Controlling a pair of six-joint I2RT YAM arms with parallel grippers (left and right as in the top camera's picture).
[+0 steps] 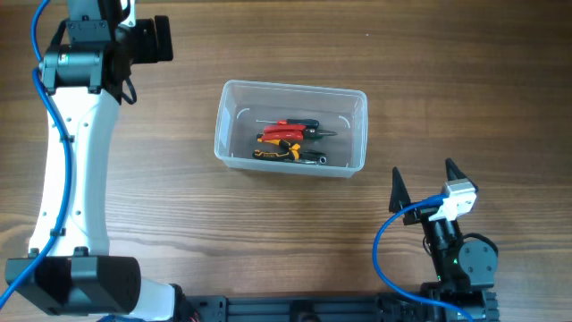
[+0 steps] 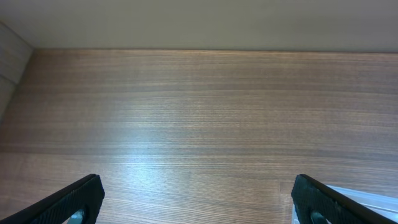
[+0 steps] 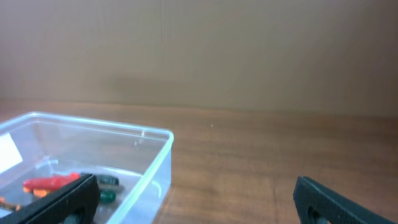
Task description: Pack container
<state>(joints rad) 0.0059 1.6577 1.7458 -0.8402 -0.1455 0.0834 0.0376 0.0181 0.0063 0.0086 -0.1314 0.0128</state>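
View from above of a wooden desk [image 1: 179, 215] with two robot arms. The container [image 1: 295, 87], a clear plastic tub with rounded corners and a thick rim, sits upright near the middle of the desk, its long side running from 9 o'clock to 3 o'clock. Several hand tools lie flat inside it, gathered toward the 6 o'clock wall: red-handled tools [image 1: 281, 134] in the centre and a yellow-and-black handled tool [image 1: 275, 154] just beside them at the 6 o'clock side.

The right pincer [image 1: 424, 179] is at about 4 o'clock from the container, well apart from it, holding nothing. Its two dark fingers [image 1: 396, 190] are spread wide and point toward 12 o'clock. Its wrist camera looks between those spread fingers and shows the container [image 3: 93, 124] at the 9 o'clock side, with a red tool [image 3: 53, 183] visible through the clear wall.

The white left arm [image 1: 71, 161] runs along the 9 o'clock edge of the desk, its wrist at about 10 o'clock from the container. The left pincer [image 2: 199, 199] is also spread wide and holds nothing, with bare wood between its fingertips [image 2: 78, 196].
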